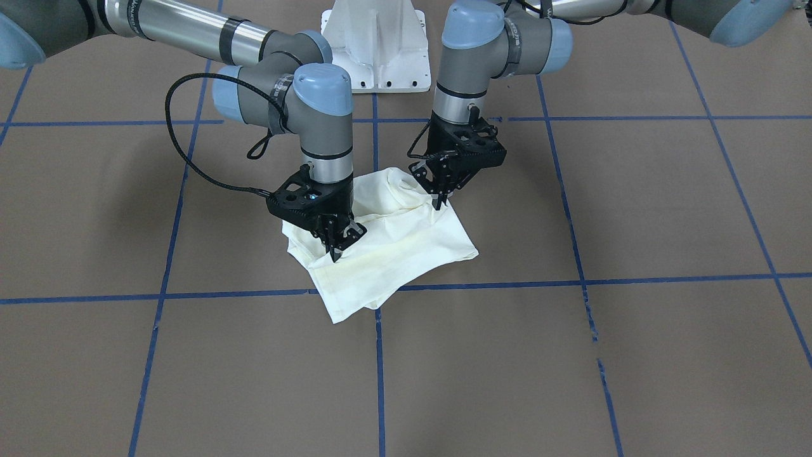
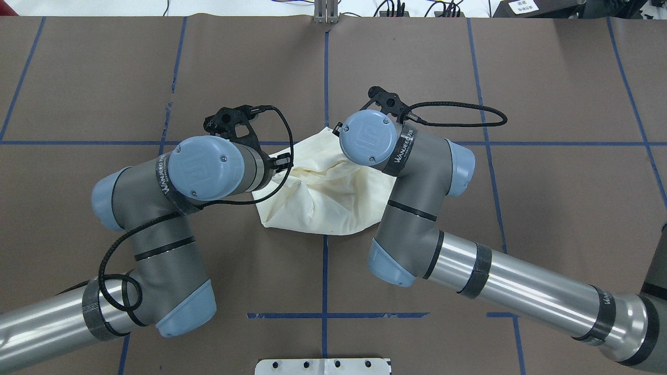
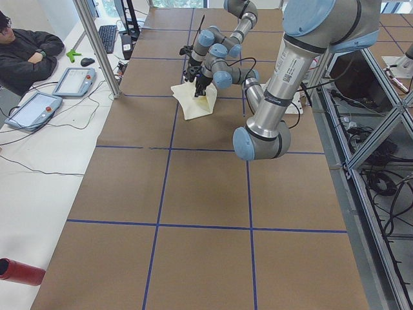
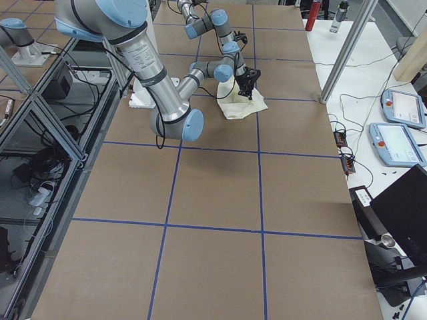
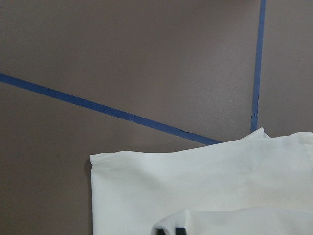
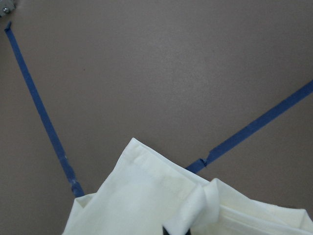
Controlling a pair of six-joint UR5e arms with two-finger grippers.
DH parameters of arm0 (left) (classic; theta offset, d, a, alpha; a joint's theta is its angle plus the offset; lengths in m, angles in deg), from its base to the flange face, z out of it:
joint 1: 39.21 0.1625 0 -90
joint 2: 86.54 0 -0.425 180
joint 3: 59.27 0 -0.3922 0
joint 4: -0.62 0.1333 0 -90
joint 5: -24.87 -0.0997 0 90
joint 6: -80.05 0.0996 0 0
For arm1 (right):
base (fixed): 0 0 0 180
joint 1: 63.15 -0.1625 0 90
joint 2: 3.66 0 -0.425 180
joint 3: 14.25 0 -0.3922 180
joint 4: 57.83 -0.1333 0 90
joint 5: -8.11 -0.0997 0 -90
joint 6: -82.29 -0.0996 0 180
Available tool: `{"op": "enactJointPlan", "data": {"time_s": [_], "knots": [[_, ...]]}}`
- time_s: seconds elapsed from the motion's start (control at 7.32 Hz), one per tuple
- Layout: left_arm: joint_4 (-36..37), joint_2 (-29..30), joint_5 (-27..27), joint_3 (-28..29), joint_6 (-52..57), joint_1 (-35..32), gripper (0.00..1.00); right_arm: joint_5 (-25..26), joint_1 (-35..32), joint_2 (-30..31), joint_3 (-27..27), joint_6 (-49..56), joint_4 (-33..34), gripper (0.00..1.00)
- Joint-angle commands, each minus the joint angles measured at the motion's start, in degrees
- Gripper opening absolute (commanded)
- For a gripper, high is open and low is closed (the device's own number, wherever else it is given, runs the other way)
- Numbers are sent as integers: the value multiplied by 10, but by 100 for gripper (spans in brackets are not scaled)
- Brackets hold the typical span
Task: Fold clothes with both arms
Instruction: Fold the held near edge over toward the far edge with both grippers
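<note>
The cream-white shirt (image 1: 393, 254) lies bunched and partly folded on the brown table, plain side up, with no print showing. My left gripper (image 1: 439, 202) points down at the edge of the shirt nearest the robot, fingers together and pinching the cloth. My right gripper (image 1: 334, 252) pinches the shirt's other side in the same way. From overhead, the shirt (image 2: 323, 200) lies between both wrists, which hide the grippers. The left wrist view shows a flat hem corner of the shirt (image 5: 205, 191). In the right wrist view a fold of the shirt (image 6: 142, 196) rises at the fingertips.
Blue tape lines (image 1: 482, 285) mark a grid on the table. The white pedestal base (image 1: 374, 44) stands just behind the shirt. A seated person (image 3: 26, 51) and teach pendants (image 3: 74, 81) are at the side desk. A red cylinder (image 3: 19, 271) stands there too.
</note>
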Motion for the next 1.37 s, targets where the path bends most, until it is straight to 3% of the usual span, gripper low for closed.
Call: {"op": "enactJointPlan", "data": {"time_s": [0.0,0.14,0.27,0.41,0.55,0.68,1.23], "knots": [[0,-2,1,2,-1,4,2,1,-5,-3,-38,51,-42,98],[-1,-8,1,2,2,5,99,1,-11,-7,-39,69,-43,100],[-1,-9,3,-7,19,5,100,-12,-23,-20,-39,93,-43,100],[1,-10,5,-33,61,5,100,-69,-42,-26,-31,117,-43,100],[0,-39,16,-63,97,3,100,-93,-44,-22,-17,146,-43,100],[0,-44,52,-71,127,-11,100,-93,-41,-15,-9,153,-43,100],[0,-45,55,-74,125,-14,100,-76,-12,-4,-15,214,-44,100]]}}
